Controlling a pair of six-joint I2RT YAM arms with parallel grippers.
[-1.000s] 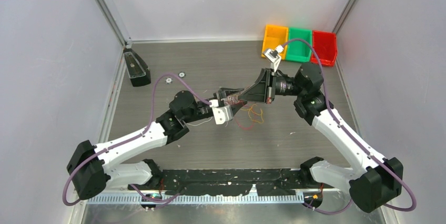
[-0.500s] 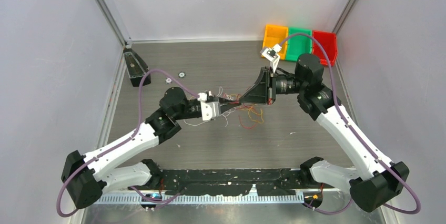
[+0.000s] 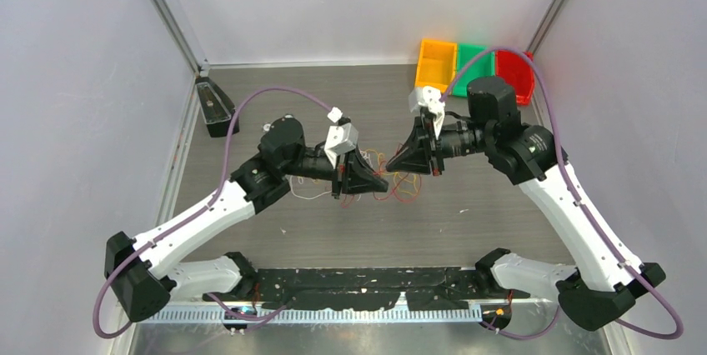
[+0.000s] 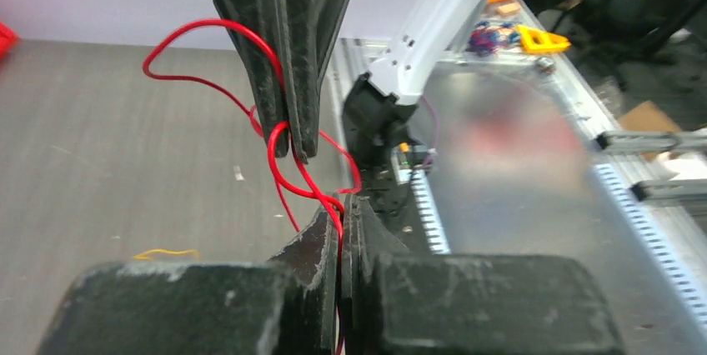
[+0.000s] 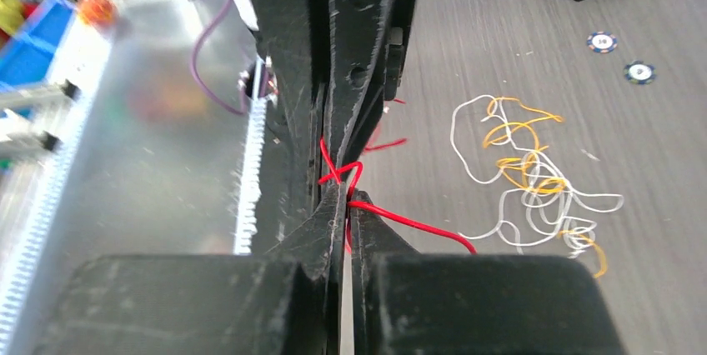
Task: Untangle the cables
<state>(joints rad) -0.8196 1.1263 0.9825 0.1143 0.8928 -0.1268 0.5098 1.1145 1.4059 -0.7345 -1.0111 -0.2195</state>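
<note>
The red wire point(image 5: 417, 223) is pinched by both the left gripper point(image 4: 342, 201) and right gripper point(image 5: 343, 197) — if pulled apart hard, its twist could be cinched tight.

Robot lab test cell.
Plain grey panels point(image 3: 75, 105) on aluminium posts point(image 3: 167, 13) wall in a grey table point(image 3: 467, 222); orange, green and red parts bins point(image 3: 437, 62) sit beyond the right gripper point(image 3: 393, 165), by the far panel.
</note>
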